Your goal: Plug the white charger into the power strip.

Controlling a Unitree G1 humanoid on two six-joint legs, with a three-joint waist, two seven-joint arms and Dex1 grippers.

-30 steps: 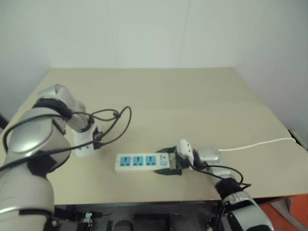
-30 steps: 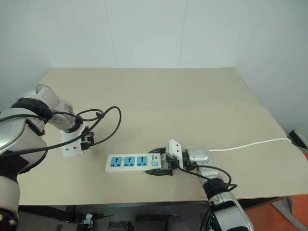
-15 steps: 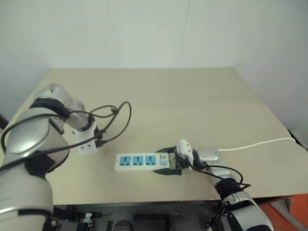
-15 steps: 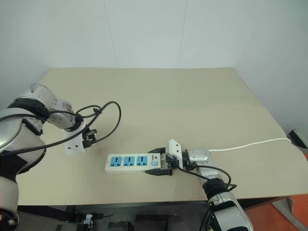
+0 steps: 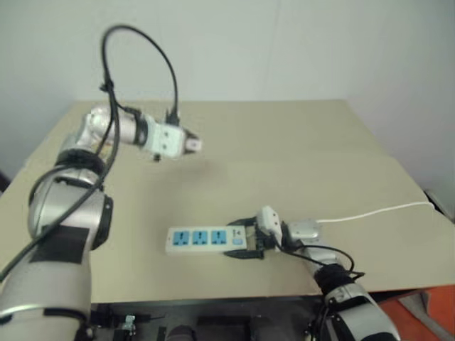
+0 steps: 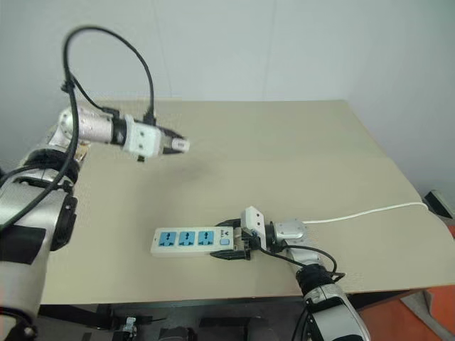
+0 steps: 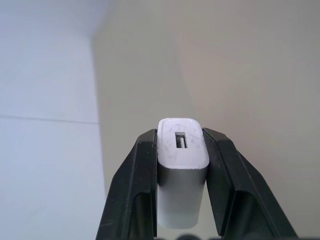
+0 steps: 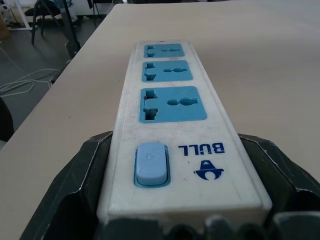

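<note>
Plain beige tabletop [image 5: 284,142] w/ a faint seam across it, pushed up against white walls [image 5: 320,50]. Grey floor [image 8: 30,70] past the table edge, some chair legs [image 8: 55,15] + loose cables [image 8: 20,82] there.

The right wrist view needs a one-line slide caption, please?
Right claw grips the switch end of the power strip, three blue sockets facing up on the table.

white charger [image 7: 181,160] with a greyish shaded side between black fingers [image 7: 131,195], white power strip [image 6: 193,241] with three blue socket panels, pale blue switch [image 8: 151,163], blue logo lettering, thin white cord [image 6: 370,211], plain beige table [image 6: 284,156]
</note>
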